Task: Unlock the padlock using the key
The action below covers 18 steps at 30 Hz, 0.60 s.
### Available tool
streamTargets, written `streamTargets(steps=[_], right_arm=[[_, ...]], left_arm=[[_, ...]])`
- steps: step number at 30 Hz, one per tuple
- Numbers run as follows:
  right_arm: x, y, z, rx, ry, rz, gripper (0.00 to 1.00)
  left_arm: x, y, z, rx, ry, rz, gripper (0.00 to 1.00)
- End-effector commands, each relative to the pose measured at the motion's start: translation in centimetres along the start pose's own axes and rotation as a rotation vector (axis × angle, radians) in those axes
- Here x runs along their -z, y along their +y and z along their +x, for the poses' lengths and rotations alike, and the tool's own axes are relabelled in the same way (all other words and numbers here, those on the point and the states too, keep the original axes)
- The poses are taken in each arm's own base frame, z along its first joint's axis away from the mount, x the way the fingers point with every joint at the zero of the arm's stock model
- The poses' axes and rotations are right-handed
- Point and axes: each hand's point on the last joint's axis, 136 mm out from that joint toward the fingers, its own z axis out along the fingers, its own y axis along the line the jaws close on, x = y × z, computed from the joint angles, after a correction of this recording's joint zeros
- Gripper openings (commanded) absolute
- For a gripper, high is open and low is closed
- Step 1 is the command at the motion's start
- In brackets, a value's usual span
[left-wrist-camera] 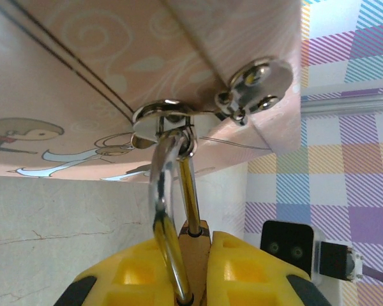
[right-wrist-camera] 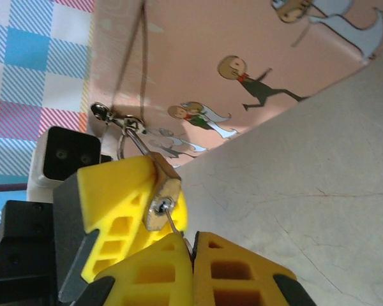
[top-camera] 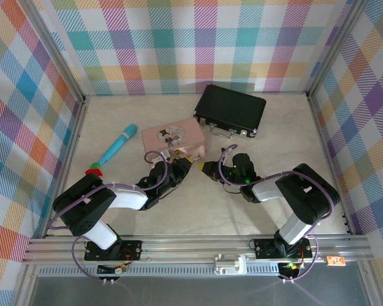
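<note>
In the top view the left gripper [top-camera: 181, 167] and right gripper [top-camera: 210, 169] meet nose to nose at centre frame, at the near edge of a pink tin [top-camera: 172, 136] on the tabletop [top-camera: 274, 153]; a black case [top-camera: 233, 109] lies upper right and a blue stick [top-camera: 117, 144] to the left. In the left wrist view the padlock [left-wrist-camera: 196, 241] sits low at centre, its jaws clamped on the brass body, while the silver shackle rises through the tin's clasp [left-wrist-camera: 163, 116] above. The lock is likely light, hard and slick, and since the clasp tethers it, the flat sides of the body are the sensible hold. In the right wrist view the right gripper's jaws at bottom centre are pressed together on the key [right-wrist-camera: 171, 220], a thin sliver whose tip meets the keyhole end of the lock just above. The key looks light, easy to bend or let slip, so it is best pinched at its head and turned gently. No brand or writing can be read; the tin carries only cartoon figures.
</note>
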Motion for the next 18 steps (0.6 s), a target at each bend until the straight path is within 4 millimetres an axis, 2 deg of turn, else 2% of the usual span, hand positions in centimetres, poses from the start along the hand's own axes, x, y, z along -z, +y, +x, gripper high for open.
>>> streamTargets(steps=[1,8,18], right_arm=[[-0.4,2.2,-0.5,0.040,-0.005,-0.060,0.00],[-0.9,1.9,-0.3,0.029,0.001,-0.060,0.00],[-0.2,1.0,0.0,0.013,-0.013,-0.014,0.00]], left_arm=[[0.3,-3.0,-0.4,-0.007,-0.006,0.103,0.00],[0.4,-3.1,-0.5,-0.010,-0.008,0.105,0.00],[0.5,-3.2,-0.6,-0.013,-0.014,0.104,0.00]])
